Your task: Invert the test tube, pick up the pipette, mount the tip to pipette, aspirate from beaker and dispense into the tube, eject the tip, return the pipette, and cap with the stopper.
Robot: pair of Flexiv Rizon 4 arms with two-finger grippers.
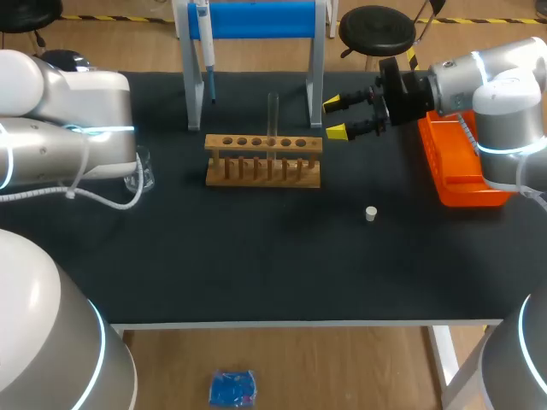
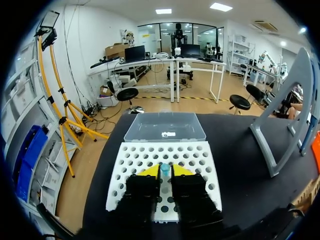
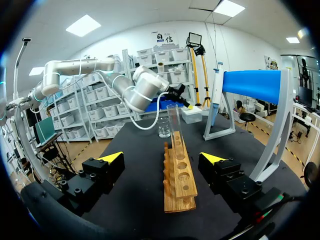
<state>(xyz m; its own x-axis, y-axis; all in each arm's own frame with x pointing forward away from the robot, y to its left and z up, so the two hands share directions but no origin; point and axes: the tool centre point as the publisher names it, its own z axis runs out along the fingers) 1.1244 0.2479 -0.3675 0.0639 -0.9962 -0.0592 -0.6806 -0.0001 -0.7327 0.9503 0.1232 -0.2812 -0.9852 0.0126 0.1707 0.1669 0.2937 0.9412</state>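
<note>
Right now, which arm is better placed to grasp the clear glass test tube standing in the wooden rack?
Right. The right gripper is open, facing the clear glass test tube in the wooden rack; the left gripper is over the white tip tray, elsewhere.

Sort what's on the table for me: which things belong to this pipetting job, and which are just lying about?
Job: test tube in the wooden rack; pipette on the blue stand; tip box; beaker; stopper.

Lying about: orange tray, though it may be meant for ejected tips.
</note>
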